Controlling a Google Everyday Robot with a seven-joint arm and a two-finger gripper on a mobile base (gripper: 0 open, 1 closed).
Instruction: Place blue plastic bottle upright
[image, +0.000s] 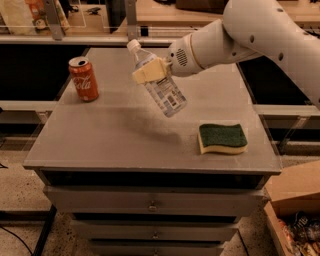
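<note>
The gripper (150, 70) clamps the tilted blue plastic bottle (159, 85) above the table (100, 135).

Grey worktop (125, 145) is seen on a drawer cabinet (150, 200). Two items are carried directly on it:
- Red Coca-Cola can (84, 79): upright, at left rear.
- Green-topped yellow sponge (223, 138): laid flat, at right front, well apart from the can.

Gripper (149, 71) is positioned above the worktop's middle rear, clamped on the blue plastic bottle (167, 95). The bottle is tilted and is held clear of the surface.
</note>
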